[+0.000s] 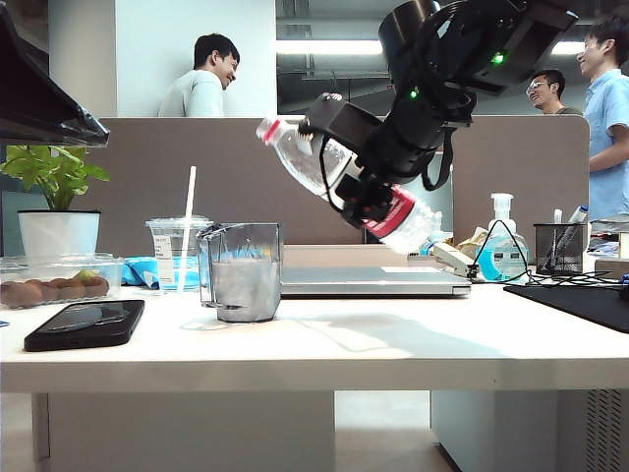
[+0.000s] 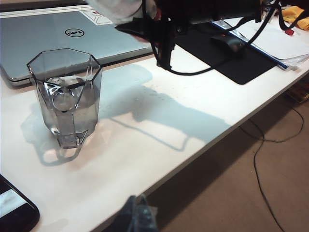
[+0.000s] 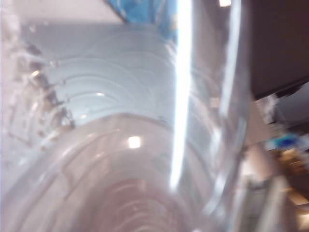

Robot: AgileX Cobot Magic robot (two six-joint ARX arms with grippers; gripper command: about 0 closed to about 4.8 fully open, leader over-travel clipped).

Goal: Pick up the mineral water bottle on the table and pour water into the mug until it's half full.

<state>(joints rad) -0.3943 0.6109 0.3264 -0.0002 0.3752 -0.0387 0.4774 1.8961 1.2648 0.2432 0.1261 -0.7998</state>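
Table (image 1: 393,344); right gripper (image 1: 354,182) hides bottle (image 1: 305,157) middle; left gripper visible at upper left

Beige partition (image 1: 197,177) behind desk, ceiling strip lights (image 1: 329,46), pale floor w/ cables (image 2: 270,169).

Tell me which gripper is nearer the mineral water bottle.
Right. The right gripper is clamped around the mineral water bottle, holding it tilted above the table, to the right of the mug. The left gripper hangs apart at the table's front edge, holding nothing.
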